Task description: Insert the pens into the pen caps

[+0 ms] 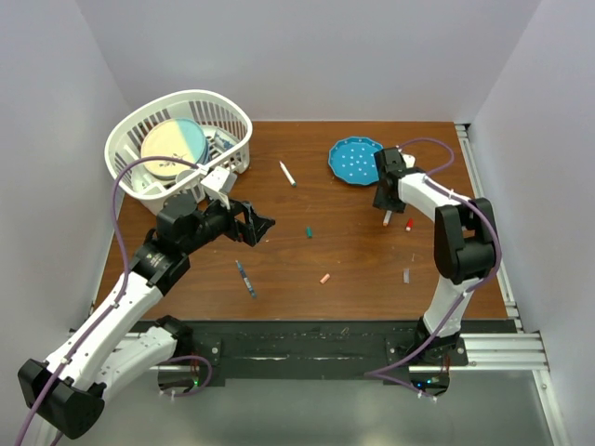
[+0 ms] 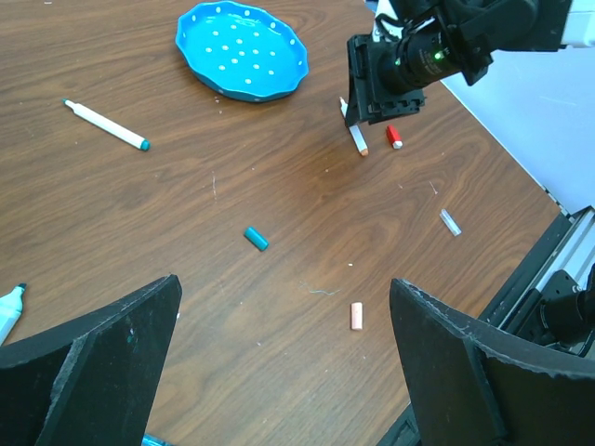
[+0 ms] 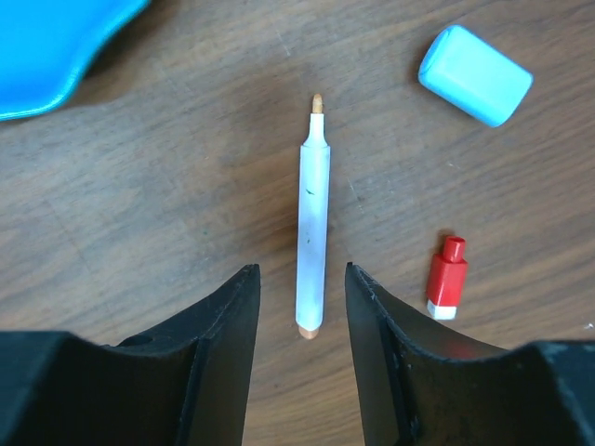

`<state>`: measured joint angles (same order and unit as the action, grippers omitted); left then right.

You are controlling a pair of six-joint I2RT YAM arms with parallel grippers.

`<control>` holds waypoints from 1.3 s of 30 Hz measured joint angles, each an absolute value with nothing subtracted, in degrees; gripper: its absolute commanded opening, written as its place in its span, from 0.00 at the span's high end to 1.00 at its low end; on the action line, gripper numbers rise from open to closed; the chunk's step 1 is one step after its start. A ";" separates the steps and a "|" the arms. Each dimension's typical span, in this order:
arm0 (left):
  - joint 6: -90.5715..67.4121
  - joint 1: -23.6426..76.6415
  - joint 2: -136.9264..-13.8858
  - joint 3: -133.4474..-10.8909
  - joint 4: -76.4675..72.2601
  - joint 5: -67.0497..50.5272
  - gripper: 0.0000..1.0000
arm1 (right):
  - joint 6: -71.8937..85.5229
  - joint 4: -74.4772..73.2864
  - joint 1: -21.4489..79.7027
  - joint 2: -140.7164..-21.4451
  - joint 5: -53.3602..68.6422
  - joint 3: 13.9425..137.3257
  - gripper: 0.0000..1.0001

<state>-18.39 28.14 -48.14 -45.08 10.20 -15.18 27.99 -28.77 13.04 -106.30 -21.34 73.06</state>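
Observation:
My right gripper point(image 3: 302, 316) is open, its jaws on either side of one end of a white pen with an orange tip point(image 3: 313, 214) that lies on the table, with gaps on both sides. A red cap point(image 3: 446, 278) and a light blue cap point(image 3: 475, 62) lie just beside it. My left gripper point(image 2: 288, 372) is open and empty above the table's middle. Ahead of it lie a salmon cap point(image 2: 356, 316), a green cap point(image 2: 256, 239) and a grey cap point(image 2: 450, 222). A white pen with green ends point(image 1: 287, 173) and a dark blue pen point(image 1: 245, 278) lie apart.
A blue dotted plate point(image 1: 355, 159) sits at the back right, close to my right gripper point(image 1: 384, 209). A white basket point(image 1: 181, 144) holding dishes stands at the back left. A light blue pen tip point(image 2: 9, 311) shows at the left wrist view's edge.

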 measured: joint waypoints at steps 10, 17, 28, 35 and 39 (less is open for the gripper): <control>-18.39 28.14 -48.16 -45.08 9.91 -15.38 0.02 | 28.01 -28.93 12.91 -107.66 -20.08 72.93 0.64; -18.37 28.14 -48.16 -45.08 9.91 -15.40 0.03 | 28.03 -28.01 12.43 -107.63 -18.70 69.93 0.65; -18.35 28.14 -48.16 -45.08 9.93 -14.92 0.06 | 26.96 -26.17 11.49 -107.61 -15.42 69.38 0.80; -19.25 28.14 -51.37 -45.15 10.39 -15.35 0.11 | 24.43 -22.55 11.14 -102.56 -10.15 63.02 0.89; -23.42 28.14 -53.47 -44.29 7.42 -18.48 0.14 | 24.08 -21.91 12.27 -97.01 -5.93 57.76 0.91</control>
<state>-23.42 28.14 -53.47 -44.29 7.42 -18.48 24.08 -21.91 12.27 -97.01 -5.93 57.76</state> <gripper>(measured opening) 0.876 0.185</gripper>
